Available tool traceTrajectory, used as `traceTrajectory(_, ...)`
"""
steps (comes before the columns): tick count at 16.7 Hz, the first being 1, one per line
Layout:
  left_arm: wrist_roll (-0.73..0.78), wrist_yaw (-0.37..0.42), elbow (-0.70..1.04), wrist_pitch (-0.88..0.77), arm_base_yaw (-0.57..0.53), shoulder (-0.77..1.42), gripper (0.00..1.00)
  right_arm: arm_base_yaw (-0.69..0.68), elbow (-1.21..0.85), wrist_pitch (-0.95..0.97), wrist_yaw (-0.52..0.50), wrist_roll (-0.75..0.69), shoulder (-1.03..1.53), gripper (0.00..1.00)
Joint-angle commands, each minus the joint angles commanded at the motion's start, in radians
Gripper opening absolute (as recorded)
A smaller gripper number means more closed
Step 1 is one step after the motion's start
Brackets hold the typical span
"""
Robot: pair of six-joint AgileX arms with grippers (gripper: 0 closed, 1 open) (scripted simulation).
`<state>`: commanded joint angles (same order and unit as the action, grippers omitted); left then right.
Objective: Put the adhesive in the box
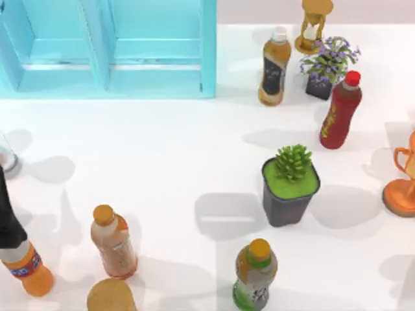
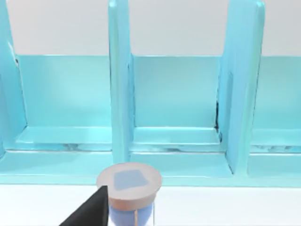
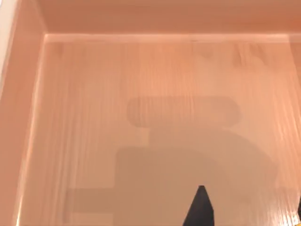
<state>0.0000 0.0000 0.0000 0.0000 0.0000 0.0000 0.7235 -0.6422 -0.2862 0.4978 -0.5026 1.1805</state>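
a round tan cap (image 1: 111, 295) sits at the very bottom edge of the top view, nearest the camera, cut off by the frame. just above it stands an orange-capped drink bottle (image 1: 113, 241) with a pale label, and further right another orange-capped bottle (image 1: 255, 274) with a green and white label. at the far left edge, a bottle with an orange base and a whitish upper part (image 1: 19, 249) leans into view.

near the middle right, a dark square pot holds a spiky green succulent (image 1: 290, 184). beyond it stand a red-capped red bottle (image 1: 340, 111), a white-capped amber bottle (image 1: 274, 67), a small pot of purple flowers (image 1: 327, 66) and a wooden hourglass (image 1: 314, 24). an orange trophy (image 1: 402, 179) sits at the right edge.

the box (image 1: 207, 48), turquoise with an inner divider, occupies the top left of the white table (image 1: 162, 162).

the left wrist view looks at the box's upright walls, with a round tan-topped blue object (image 2: 129, 190) in front (a dark wedge beside it is too partial to identify). the right wrist view faces a pale wooden surface with shadows and a dark tip at its lower edge. whether either gripper is spread or pressed together cannot be told, and the adhesive cannot be located.
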Motion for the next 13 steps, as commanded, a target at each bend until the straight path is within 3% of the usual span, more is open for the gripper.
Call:
traceTrajectory(6,0.0,0.0,0.0,0.0,0.0,0.0,1.0,-0.009,0.001,0.013,-0.008,0.005,0.019,0.0)
traceTrajectory(13,0.0,0.0,0.0,0.0,0.0,0.0,1.0,-0.06,0.029,0.194,-0.044,0.049,0.152,0.0)
